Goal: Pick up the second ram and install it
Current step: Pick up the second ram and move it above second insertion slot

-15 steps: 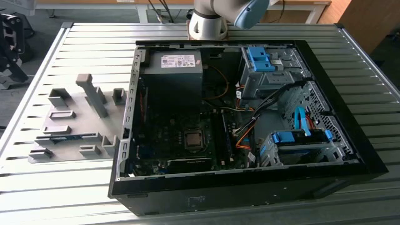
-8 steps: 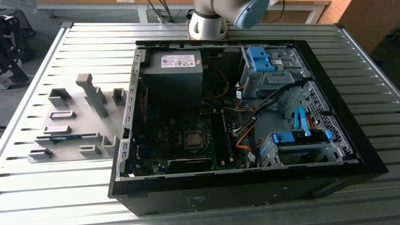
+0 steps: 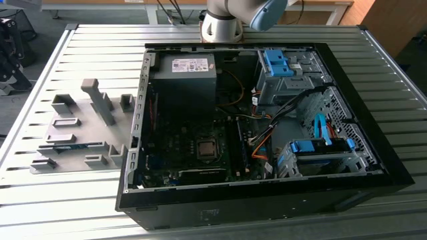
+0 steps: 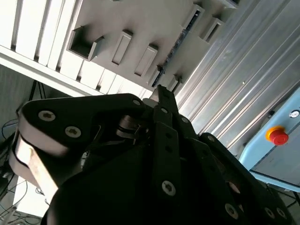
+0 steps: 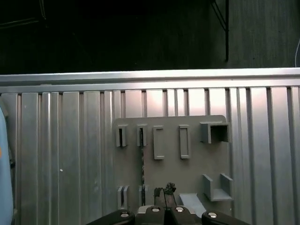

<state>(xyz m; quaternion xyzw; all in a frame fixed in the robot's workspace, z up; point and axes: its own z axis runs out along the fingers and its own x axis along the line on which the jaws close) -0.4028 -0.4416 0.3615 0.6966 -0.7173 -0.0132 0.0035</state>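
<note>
black jointed metal forms the gripper point(image 5: 165, 189), whose two fingertips look pressed together with nothing between them, so it is clenched on air and carries nothing. in the first wrist view it hangs over a grey moulded fixture point(image 5: 197, 159), its tips just beside one end of the second ram point(image 5: 142, 161) and apart from it rather than touching. the ram stands on its thin edge in a narrow channel with small upright lugs at each end, which presumably fix its position and leave its upper edge free to be gripped. in the exterior view the fixture lies flat on the ribbed aluminium table point(image 3: 87, 45), on the exterior view's left of the open computer case point(image 3: 393, 165) and well apart from the motherboard point(image 3: 180, 135) at the case's bottom. the case rests on its side with the panel off, likely so the board faces up for a straight downward insertion. the pick appears not yet made. whether a stick sits in the board's slots cannot be told.
</note>
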